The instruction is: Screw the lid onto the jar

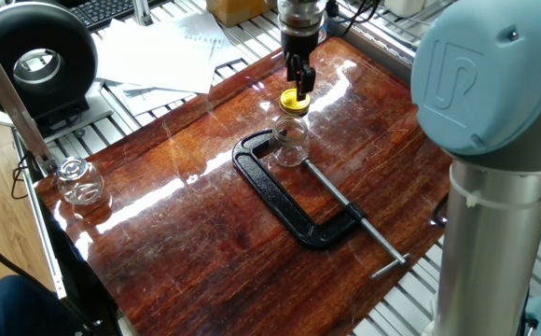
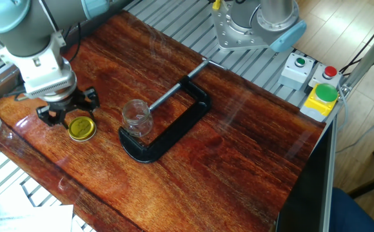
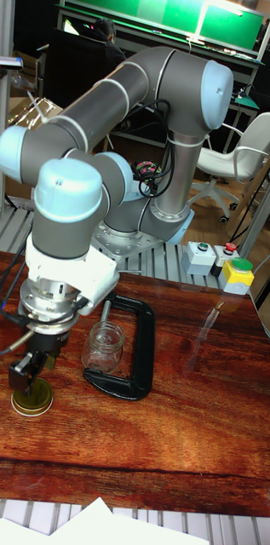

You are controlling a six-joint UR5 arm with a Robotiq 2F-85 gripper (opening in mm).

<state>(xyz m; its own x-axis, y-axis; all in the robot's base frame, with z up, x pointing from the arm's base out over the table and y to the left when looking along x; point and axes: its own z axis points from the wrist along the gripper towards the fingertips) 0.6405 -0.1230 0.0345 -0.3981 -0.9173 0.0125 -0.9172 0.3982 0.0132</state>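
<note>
The yellow lid (image 1: 294, 101) (image 2: 82, 128) (image 3: 32, 398) lies flat on the wooden table, a short way from the jar. The clear glass jar (image 1: 290, 140) (image 2: 136, 117) (image 3: 102, 347) stands upright with an open mouth, held in the jaws of a black C-clamp (image 1: 298, 203) (image 2: 167, 127). My gripper (image 1: 299, 82) (image 2: 69, 111) (image 3: 32, 368) hangs open just above the lid and partly over it, fingers pointing down. There is nothing between the fingers. In one fixed view the fingers hide the far edge of the lid.
A second clear jar (image 1: 77, 180) stands at the table's corner. The clamp's screw bar (image 1: 354, 224) runs out toward the table edge. Papers (image 1: 159, 51) and a round black lamp (image 1: 37, 61) lie off the table. A button box (image 2: 316, 80) sits beside the arm's base.
</note>
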